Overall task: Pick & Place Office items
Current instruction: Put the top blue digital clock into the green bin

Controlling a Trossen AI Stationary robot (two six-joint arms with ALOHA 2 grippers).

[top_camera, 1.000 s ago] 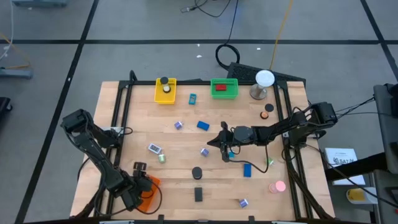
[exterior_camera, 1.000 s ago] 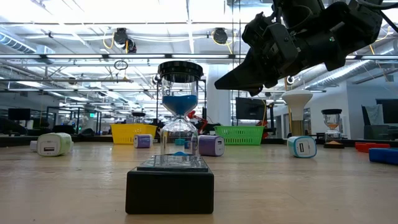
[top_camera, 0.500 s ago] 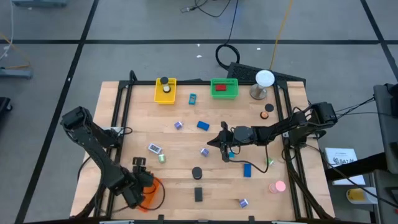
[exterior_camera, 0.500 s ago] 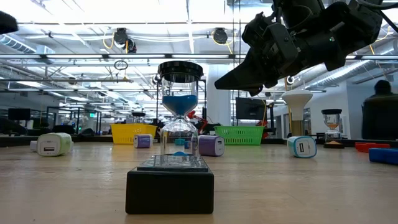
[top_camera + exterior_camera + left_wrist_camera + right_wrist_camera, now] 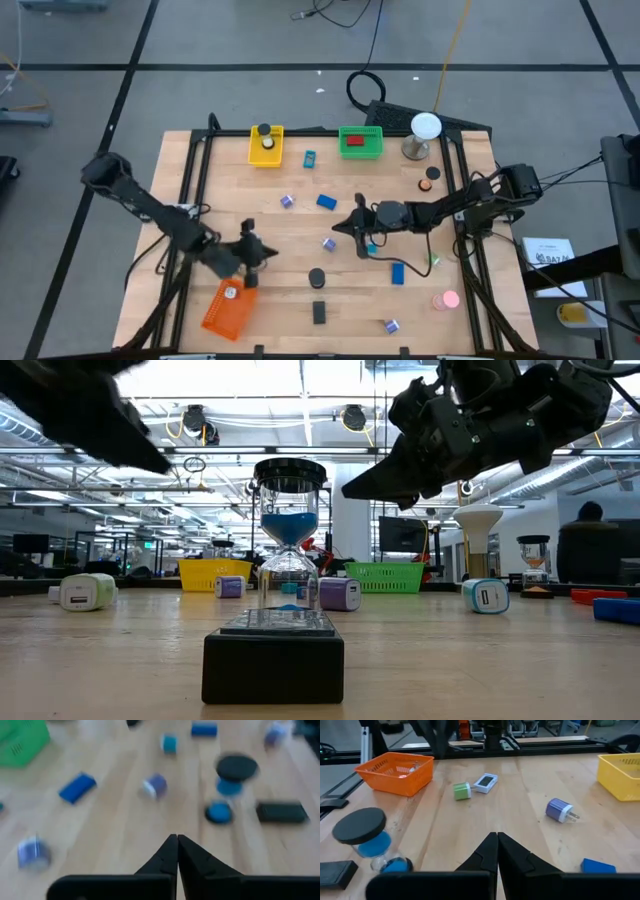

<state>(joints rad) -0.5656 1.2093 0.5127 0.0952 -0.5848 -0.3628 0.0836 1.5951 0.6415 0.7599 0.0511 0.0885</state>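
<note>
Office items lie scattered on the wooden table [image 5: 200, 200]: blue blocks [image 5: 326, 201] [image 5: 398, 272], purple plugs [image 5: 287, 201] [image 5: 329, 243], a blue-sand hourglass [image 5: 317, 277], a black block [image 5: 319, 312] and a pink piece [image 5: 447, 298]. My left gripper [image 5: 272, 252] hangs shut and empty above the table's left middle, beyond the orange basket [image 5: 226, 308], which holds a white piece [image 5: 230, 293]. The same shut fingertips [image 5: 177, 841] show in the left wrist view. My right gripper [image 5: 340, 228] hovers shut and empty over the table's middle, its fingertips [image 5: 497, 838] closed together.
A yellow basket [image 5: 266, 146] and a green basket [image 5: 361, 142] stand at the far edge, with a white ball on a grey stand [image 5: 425, 130] to their right. A green piece [image 5: 462, 790] and a white piece [image 5: 485, 781] with a dark screen lie near the orange basket [image 5: 395, 770].
My left gripper has swung away from above the orange basket at the near left corner, going toward the table's middle and far side, and has tipped up from pointing steeply down. The basket, with a white piece inside, now shows uncovered. My right arm kept still.
</note>
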